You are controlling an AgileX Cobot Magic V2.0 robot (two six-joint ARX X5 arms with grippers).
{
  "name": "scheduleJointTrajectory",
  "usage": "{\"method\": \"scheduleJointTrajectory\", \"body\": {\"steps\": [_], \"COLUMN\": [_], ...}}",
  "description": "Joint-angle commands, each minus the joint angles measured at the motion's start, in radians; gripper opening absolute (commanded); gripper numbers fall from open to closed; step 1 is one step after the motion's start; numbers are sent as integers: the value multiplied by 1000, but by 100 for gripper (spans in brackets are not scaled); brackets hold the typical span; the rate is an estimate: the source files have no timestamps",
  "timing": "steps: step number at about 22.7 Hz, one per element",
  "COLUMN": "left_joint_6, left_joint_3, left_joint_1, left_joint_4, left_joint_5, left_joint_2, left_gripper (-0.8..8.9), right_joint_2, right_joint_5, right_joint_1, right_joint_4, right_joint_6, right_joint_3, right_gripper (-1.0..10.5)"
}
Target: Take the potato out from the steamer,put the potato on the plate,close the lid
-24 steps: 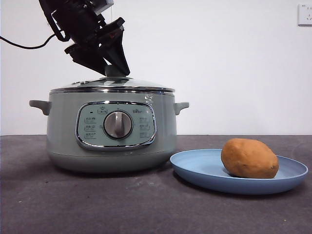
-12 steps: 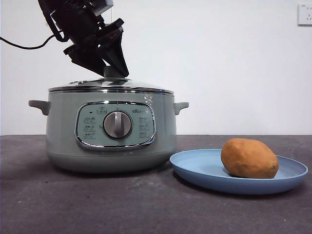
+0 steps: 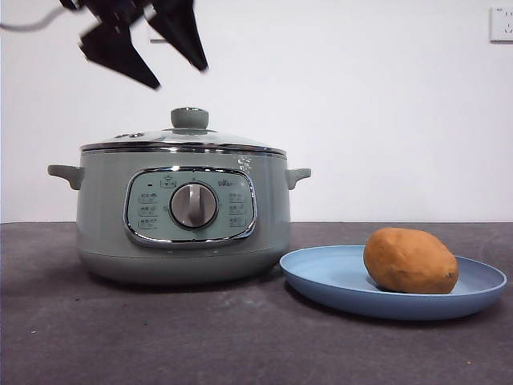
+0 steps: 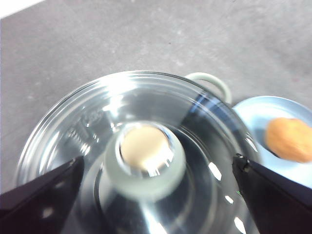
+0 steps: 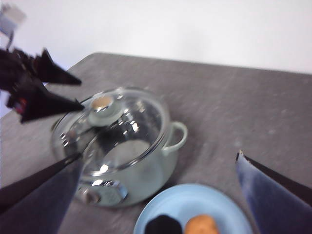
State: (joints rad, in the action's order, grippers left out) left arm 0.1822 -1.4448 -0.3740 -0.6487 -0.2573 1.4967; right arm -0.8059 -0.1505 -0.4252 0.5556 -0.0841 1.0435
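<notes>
**op:** ok so my left gripper just let go of the lid. A second ago its jaws were pinched on the knob, now they're spread wide and hanging above it, touching nothing. The lid sits flat on the steamer straight below, so I'd call the closing step done.

**reply:** and the potato?

**op:** the potato is already lying on the plate, off to the side of that hand and well below it. My right gripper waits with its jaws apart, empty, over the plate end. Count: one steamer, one lid, one plate, one potato, two grippers. I reckon nothing's left to do.
</notes>
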Motion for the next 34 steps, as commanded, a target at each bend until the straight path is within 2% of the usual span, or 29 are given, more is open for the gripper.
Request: {"method": "scheduleJointTrajectory", "body": {"steps": [1, 8, 9, 10, 12, 13, 34], "left_joint_6": [-19, -33, -33, -32, -32, -32, -32], "left_joint_3": [-3, -3, -3, -3, -3, -3, -3], "left_joint_1": [0, 0, 0, 0, 0, 0, 0], "left_joint_4": [-82, -439, -480, -504, -526, -528, -525], "left_joint_5": [-6, -18, -45, -76, -126, -142, -138], "left_joint_2": [-77, -315, -338, -352, -373, -375, -375], "left_gripper": [569, 559, 487, 361, 27, -6, -4], "right_joint_2": [-2, -10, -10, -10, -10, -10, -9], "right_joint_5": [-44, -256, -285, -301, -306, -305, -289], "right_joint_1": [-2, -2, -2, -2, -2, -2, -1], "right_joint_4": [35, 271, 302, 324, 362, 369, 366], "right_joint_6": [-28, -84, -84, -84, -83, -82, -80], "right_joint_3": [2, 2, 2, 2, 2, 2, 2], "right_gripper": [566, 562, 538, 460, 136, -26, 1]}}
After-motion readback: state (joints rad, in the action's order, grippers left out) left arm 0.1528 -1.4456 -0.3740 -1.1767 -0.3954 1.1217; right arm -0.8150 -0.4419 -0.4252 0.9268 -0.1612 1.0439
